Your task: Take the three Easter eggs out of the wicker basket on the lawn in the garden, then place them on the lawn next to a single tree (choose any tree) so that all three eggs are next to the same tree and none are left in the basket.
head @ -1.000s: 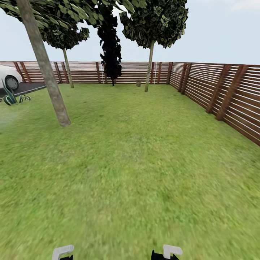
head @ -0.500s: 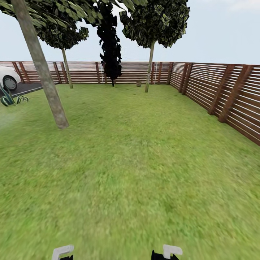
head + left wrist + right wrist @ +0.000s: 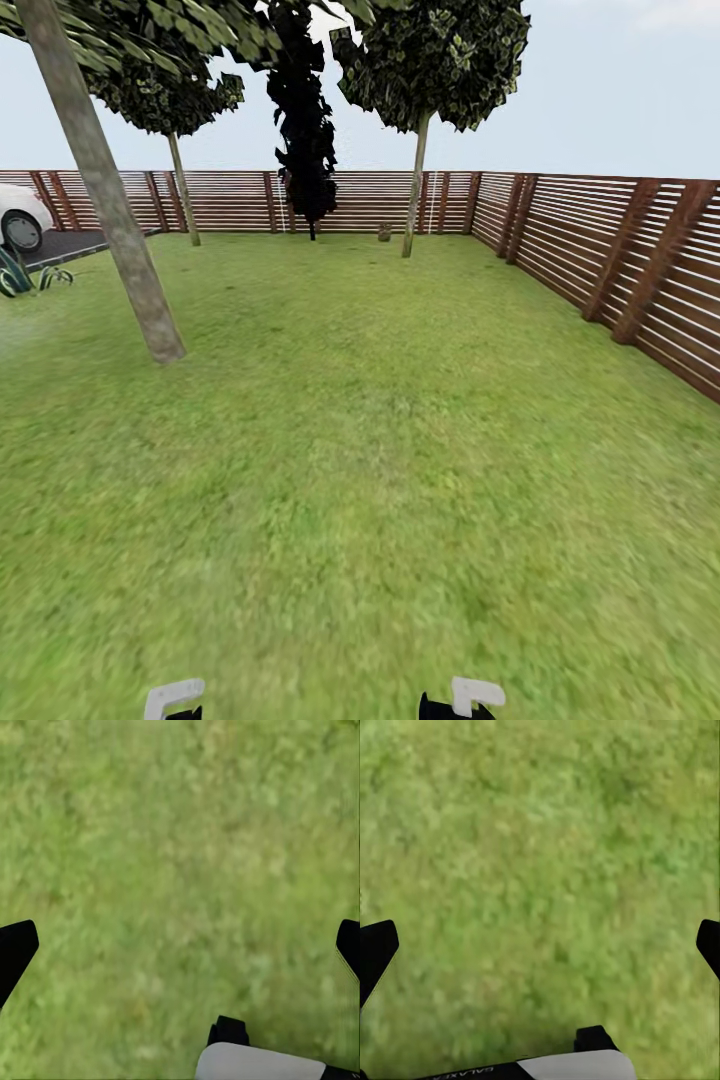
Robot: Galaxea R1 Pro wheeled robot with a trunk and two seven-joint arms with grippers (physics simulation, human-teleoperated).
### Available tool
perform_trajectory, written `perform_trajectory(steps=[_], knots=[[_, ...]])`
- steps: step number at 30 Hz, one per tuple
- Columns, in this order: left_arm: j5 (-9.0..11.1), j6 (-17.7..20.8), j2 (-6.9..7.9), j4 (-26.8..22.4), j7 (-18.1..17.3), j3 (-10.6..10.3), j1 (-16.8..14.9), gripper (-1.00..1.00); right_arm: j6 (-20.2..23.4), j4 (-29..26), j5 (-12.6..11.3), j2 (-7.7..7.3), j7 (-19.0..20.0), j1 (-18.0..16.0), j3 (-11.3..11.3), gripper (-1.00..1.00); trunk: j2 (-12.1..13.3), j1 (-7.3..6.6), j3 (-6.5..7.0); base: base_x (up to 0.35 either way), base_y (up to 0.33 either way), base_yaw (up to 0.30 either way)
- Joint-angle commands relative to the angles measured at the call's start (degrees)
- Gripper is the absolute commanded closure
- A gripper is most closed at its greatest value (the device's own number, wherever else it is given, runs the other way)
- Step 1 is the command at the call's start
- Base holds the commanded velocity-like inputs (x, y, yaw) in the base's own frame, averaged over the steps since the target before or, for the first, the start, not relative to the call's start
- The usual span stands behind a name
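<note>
Far across the lawn (image 3: 360, 420), a small brown wicker basket (image 3: 383, 232) stands by the back fence, beside a pale-trunked tree (image 3: 413, 195). At this distance I cannot make out the Easter eggs. A nearer tree (image 3: 110, 210) with a leaning grey trunk rises at the left. White parts of both arms show at the head view's lower edge. My left gripper (image 3: 180, 945) and right gripper (image 3: 540, 945) hang open over bare grass, their dark fingertips (image 3: 15, 949) (image 3: 376, 945) wide apart with nothing between them.
A brown slat fence (image 3: 620, 250) bounds the garden at the back and right. A near-black cypress (image 3: 305, 130) and a third tree (image 3: 183, 195) stand at the back. A white car (image 3: 20, 215) on dark paving and a spiky plant (image 3: 20, 275) lie at the left.
The whole head view has crept forward: the near trunk and the car slid left and the right fence drew closer. Both grippers look unchanged.
</note>
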Motion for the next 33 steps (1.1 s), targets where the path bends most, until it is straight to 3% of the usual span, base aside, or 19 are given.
perform_trajectory(steps=[1, 33], knots=[[0.0, -0.2, -0.01, 0.1, 0.0, 0.2, -0.1, -1.00, -0.2, 0.0, -0.3, 0.00, -0.2, 0.0, 0.2, -1.00, -0.1, 0.06, -0.11, 0.322, 0.000, 0.000], [0.0, -0.2, 0.01, 0.1, 0.0, 0.2, -0.1, -1.00, -0.3, 0.0, -0.3, 0.00, -0.2, 0.0, 0.2, -1.00, -0.1, 0.06, -0.11, 0.322, 0.000, 0.000]])
